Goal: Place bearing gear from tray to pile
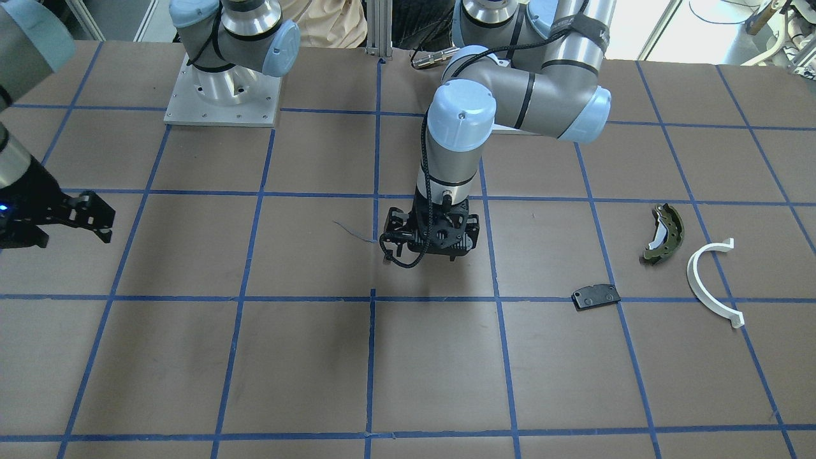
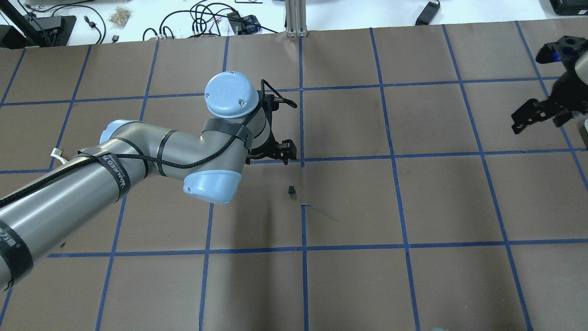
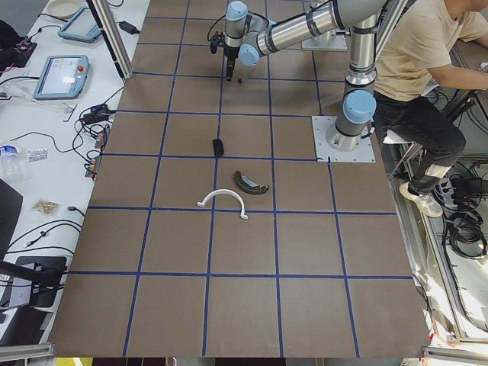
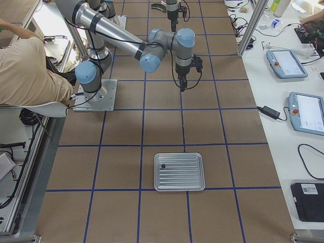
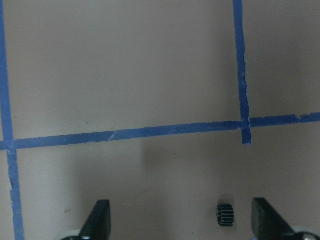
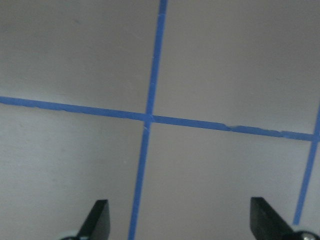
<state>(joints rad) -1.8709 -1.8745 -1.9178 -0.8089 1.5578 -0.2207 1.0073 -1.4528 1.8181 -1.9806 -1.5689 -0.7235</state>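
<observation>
The bearing gear (image 2: 291, 189) is a tiny black ribbed cylinder lying on the brown table near its middle. In the left wrist view the bearing gear (image 5: 225, 215) lies between the open fingers, close to the view's right finger (image 5: 265, 220). My left gripper (image 5: 182, 220) hangs open just over it, pointing down (image 1: 428, 245). The pile lies far off toward my left: an olive brake shoe (image 1: 664, 234), a white arc (image 1: 707, 280) and a black plate (image 1: 596, 296). The ribbed metal tray (image 4: 179, 171) sits at the table's right end. My right gripper (image 6: 180, 220) is open and holds nothing (image 2: 535, 115).
A small dark part (image 4: 163, 165) lies in the tray. A seated person (image 3: 427, 69) is behind the arm bases. Blue tape lines grid the table. Tablets (image 4: 309, 111) and cables lie on the white bench along the far edge.
</observation>
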